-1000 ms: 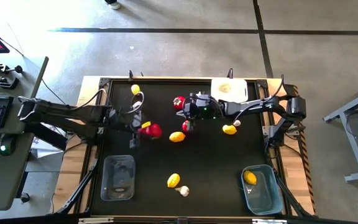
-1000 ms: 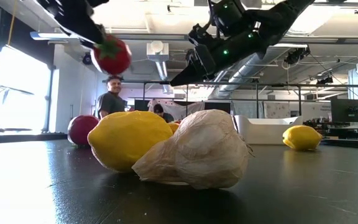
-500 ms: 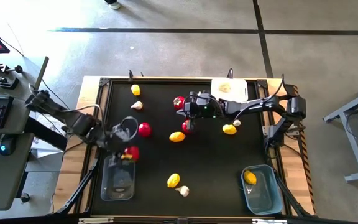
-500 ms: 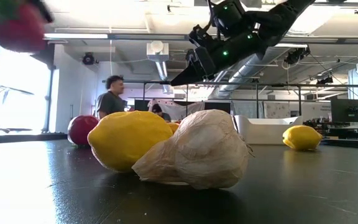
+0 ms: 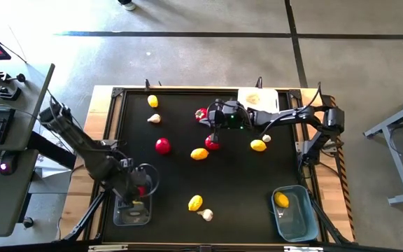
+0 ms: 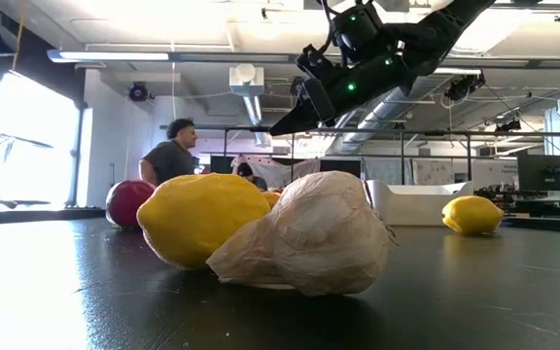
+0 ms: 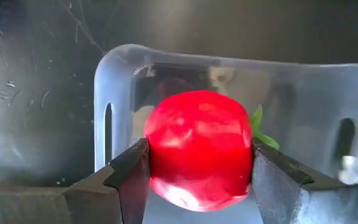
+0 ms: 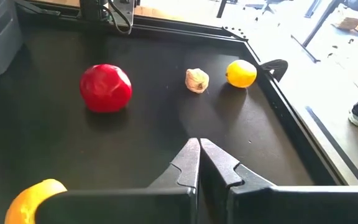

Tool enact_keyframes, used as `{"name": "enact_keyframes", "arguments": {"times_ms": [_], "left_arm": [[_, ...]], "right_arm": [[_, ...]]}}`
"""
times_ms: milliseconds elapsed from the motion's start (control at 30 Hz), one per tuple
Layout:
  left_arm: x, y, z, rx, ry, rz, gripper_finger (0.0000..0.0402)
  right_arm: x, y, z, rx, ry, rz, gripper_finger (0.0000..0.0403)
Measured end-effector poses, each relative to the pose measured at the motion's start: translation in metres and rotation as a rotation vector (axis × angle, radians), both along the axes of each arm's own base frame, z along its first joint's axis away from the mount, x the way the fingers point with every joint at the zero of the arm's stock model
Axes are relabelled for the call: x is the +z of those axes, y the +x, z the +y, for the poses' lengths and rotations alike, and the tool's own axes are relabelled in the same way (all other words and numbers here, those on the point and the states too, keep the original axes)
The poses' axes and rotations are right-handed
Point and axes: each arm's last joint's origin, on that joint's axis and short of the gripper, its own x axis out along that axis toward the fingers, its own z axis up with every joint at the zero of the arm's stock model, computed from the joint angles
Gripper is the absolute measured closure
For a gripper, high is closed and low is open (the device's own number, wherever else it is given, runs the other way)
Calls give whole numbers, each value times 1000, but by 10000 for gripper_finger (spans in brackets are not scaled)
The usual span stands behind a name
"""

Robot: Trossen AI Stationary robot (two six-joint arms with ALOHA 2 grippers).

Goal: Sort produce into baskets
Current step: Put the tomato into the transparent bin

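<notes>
- Left wrist view gives us the left pincer (image 7: 199, 168) pinching a round red piece (image 7: 197, 149) directly above the clear basket (image 7: 114, 68); its green stem pokes sideways toward one finger, and the piece is too round for us to name a long axis.
- Against the clear basket, we see that a second ago this pincer held the red piece well up the counter (image 5: 236, 175), near the middle; it has since swung down over the basket.
- Well away from the clear basket, the right pincer (image 8: 199, 163) hangs pressed together and empty, unmoved.
- From above, the arm hides most of the clear basket's inside, so we cannot tell what lies in it.
</notes>
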Motion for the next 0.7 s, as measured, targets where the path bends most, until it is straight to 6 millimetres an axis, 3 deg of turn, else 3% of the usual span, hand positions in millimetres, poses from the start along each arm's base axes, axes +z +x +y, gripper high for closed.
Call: {"name": "enact_keyframes", "arguments": {"times_ms": [267,700], "left_arm": [[-24,15,-7,-57,104,63,195],[-40,25,-5,-48,46,84,195]], "right_arm": [[0,0,0,12,-21,5,403],[0,0,0,12,-22,7,403]]}}
